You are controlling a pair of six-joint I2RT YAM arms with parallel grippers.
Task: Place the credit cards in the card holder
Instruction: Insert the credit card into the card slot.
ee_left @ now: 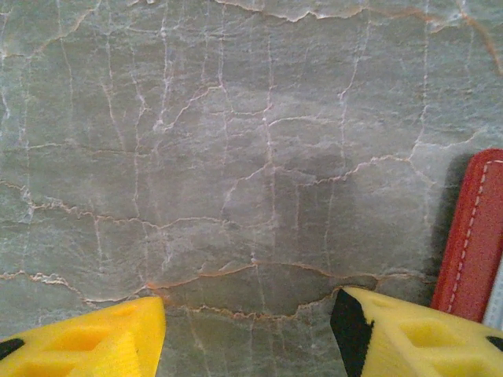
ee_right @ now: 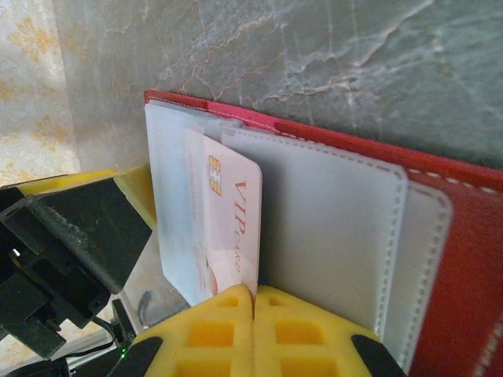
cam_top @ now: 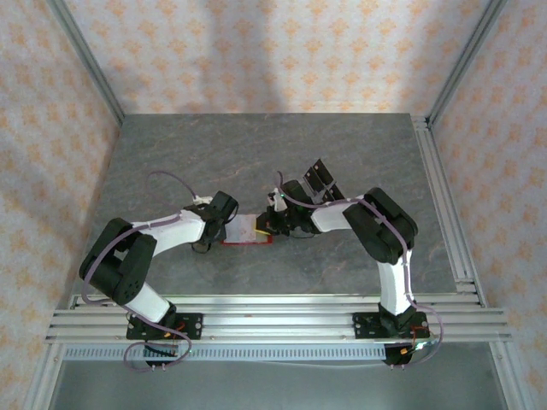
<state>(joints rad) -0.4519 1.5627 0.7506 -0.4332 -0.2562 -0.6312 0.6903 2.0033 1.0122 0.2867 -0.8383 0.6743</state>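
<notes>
My right end effector point(ee_right: 255, 318) has its yellow fingers pressed together, clamped on the near corner of a pale pinkish card point(ee_right: 234, 206) with a gold chip and red "VIP" lettering. The card's far end is tucked among the pale pockets of the red wallet point(ee_right: 465, 275), which lies open and flat on the grey veined worktop point(ee_left: 236, 157). A frosted sleeve lies along one side of the card and a stitched white pocket along the other. My left end effector point(ee_left: 247, 336) has its fingers spread well apart with nothing between them, low over bare worktop. The wallet's red stitched edge is just beside one of its fingers, though I cannot tell whether they touch. From above, the wallet sits between my two end effectors, both crowded close against it. A clear stand with black strips point(cam_top: 318, 181) stands just behind my right wrist.
</notes>
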